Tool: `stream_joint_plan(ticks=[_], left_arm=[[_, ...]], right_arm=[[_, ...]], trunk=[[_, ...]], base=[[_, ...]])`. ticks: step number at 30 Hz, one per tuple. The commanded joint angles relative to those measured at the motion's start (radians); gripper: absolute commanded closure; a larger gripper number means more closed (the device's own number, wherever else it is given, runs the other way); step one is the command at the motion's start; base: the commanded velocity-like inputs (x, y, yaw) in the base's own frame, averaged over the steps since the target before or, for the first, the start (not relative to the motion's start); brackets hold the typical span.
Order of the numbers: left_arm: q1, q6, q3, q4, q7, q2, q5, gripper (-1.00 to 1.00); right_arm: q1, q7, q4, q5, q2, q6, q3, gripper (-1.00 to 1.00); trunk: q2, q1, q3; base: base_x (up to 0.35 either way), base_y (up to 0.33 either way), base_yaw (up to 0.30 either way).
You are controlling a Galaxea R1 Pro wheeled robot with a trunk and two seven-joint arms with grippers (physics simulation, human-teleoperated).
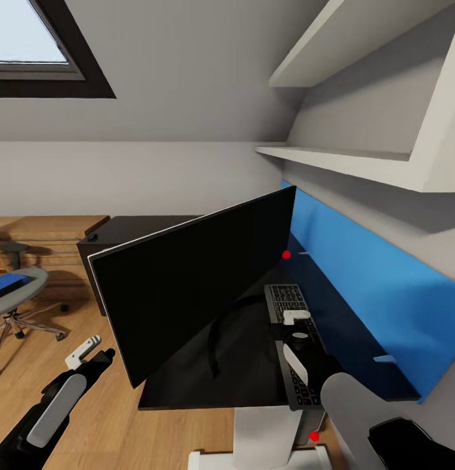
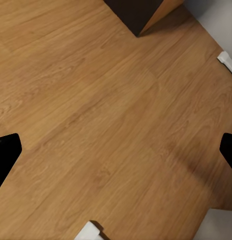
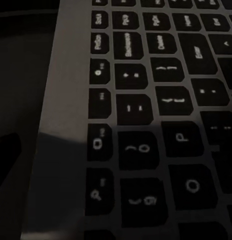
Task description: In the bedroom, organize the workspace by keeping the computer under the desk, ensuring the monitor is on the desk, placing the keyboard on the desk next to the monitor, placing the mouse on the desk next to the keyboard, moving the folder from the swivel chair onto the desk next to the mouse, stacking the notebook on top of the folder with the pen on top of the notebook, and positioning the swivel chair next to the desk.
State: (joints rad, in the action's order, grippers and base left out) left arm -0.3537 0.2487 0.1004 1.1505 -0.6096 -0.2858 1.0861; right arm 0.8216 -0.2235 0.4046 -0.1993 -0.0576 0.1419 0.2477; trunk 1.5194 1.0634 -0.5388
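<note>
A black monitor (image 1: 194, 287) stands tilted on the dark desk (image 1: 207, 385). The dark keyboard (image 1: 287, 299) lies along the desk to the monitor's right, its near end at the desk's front edge. My right gripper (image 1: 298, 337) hovers just over the keyboard's middle, open; the right wrist view shows the keys (image 3: 140, 107) very close. My left gripper (image 1: 91, 351) hangs open over the wooden floor (image 2: 106, 125), with nothing between its dark fingertips (image 2: 7, 154). The grey swivel chair (image 1: 25, 297) stands at the far left with the blue folder (image 1: 6, 284) on its seat.
A dark box (image 1: 106, 245) stands on the floor behind the monitor; its corner (image 2: 134, 12) shows in the left wrist view. A blue panel (image 1: 377, 287) backs the desk, and white shelves (image 1: 345, 160) hang above. A white desk leg (image 1: 266, 434) is below the front edge.
</note>
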Motion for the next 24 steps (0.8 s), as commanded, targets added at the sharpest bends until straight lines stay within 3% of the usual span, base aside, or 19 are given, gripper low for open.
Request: stream_joint_plan(ticks=[1, 9, 14, 24], left_arm=[[-0.001, 0.001, 0.002, 0.001, -0.007, -0.001, 0.005, -1.0], [-0.001, 0.001, 0.002, 0.001, -0.007, -0.001, 0.006, -1.0], [-0.001, 0.001, 0.002, 0.001, -0.007, -0.001, 0.005, -1.0], [-0.001, 0.003, 0.002, 0.001, -0.006, -0.001, 0.007, -1.0]], right_arm=[[0.001, -0.008, 0.002, -0.009, 0.001, 0.005, 0.008, -1.0], [0.001, -0.008, 0.002, -0.009, 0.001, 0.005, 0.009, -1.0], [0.001, -0.008, 0.002, -0.009, 0.001, 0.005, 0.009, -1.0], [0.001, -0.008, 0.002, -0.009, 0.001, 0.005, 0.009, -1.0]], trunk=[[0.001, 0.0, -0.001], [0.001, 0.0, -0.001], [0.036, 0.019, -0.017], [0.036, 0.019, -0.017]], base=[[0.0, 0.0, 0.0], [0.0, 0.0, 0.0], [0.0, 0.0, 0.0], [0.0, 0.0, 0.0]])
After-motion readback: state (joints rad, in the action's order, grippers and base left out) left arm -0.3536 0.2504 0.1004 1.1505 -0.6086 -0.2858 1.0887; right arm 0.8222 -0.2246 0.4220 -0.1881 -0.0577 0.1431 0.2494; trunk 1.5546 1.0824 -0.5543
